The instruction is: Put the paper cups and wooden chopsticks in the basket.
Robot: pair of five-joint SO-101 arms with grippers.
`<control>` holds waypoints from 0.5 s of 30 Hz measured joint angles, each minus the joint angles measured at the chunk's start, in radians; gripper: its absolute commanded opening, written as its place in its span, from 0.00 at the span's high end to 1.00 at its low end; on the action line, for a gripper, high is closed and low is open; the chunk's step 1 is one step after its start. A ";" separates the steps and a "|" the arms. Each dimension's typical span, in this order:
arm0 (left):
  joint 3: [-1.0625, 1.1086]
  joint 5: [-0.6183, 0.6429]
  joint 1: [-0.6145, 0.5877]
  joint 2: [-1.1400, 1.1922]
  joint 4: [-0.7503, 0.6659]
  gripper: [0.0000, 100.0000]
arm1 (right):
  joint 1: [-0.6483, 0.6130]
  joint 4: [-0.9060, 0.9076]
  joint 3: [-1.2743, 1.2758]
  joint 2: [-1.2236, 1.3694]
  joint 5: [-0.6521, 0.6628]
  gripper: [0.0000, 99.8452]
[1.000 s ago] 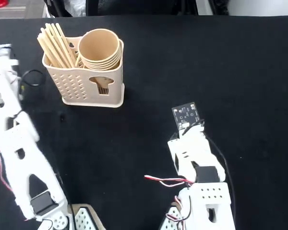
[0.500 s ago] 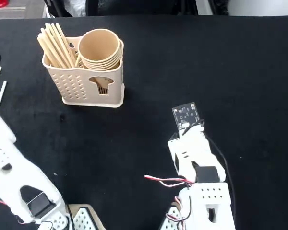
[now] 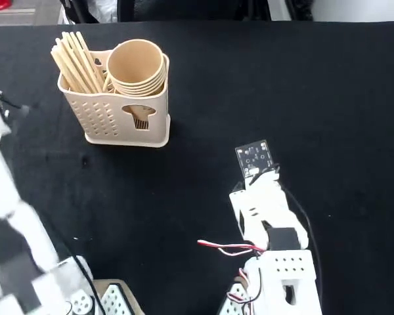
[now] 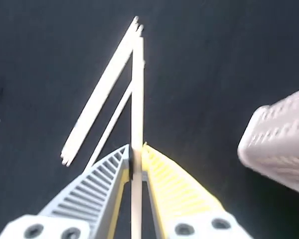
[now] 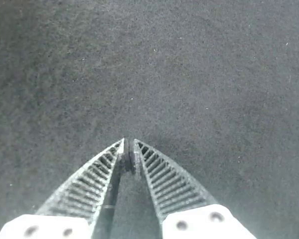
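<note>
The basket (image 3: 115,125) stands toward the far left of the black table (image 3: 302,85); it holds a stack of paper cups (image 3: 136,65) in one compartment and a bundle of chopsticks (image 3: 75,62) leaning in the one beside it, so most of the job looks done. The left gripper (image 4: 136,152) is pinching one more stick (image 4: 137,89), caught partway along so a good length juts out ahead; I'd guess that leaves it free to go tip-first into the basket. At least three loose sticks (image 4: 96,99) seem to lie on the table beyond, their far tips meeting its tip; a corner of the basket shows off to one side. The right gripper (image 5: 128,149) sits low over bare table, jaws pressed together on nothing; it is well apart from the basket, probably parked out of the way.
</note>
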 measured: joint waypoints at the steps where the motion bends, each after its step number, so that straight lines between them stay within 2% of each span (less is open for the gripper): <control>1: 0.095 0.000 0.012 -0.084 -0.068 0.97 | 0.000 0.000 0.000 0.000 0.000 0.99; 6: 0.420 0.084 0.072 -0.489 -0.356 0.97 | 0.000 0.000 0.000 0.000 0.000 0.99; 11: 0.539 0.212 0.130 -0.787 -0.663 0.97 | 0.000 0.000 0.000 0.000 0.000 0.99; 15: 0.617 0.244 0.199 -0.891 -0.970 0.97 | 0.000 0.000 0.000 0.000 0.000 0.99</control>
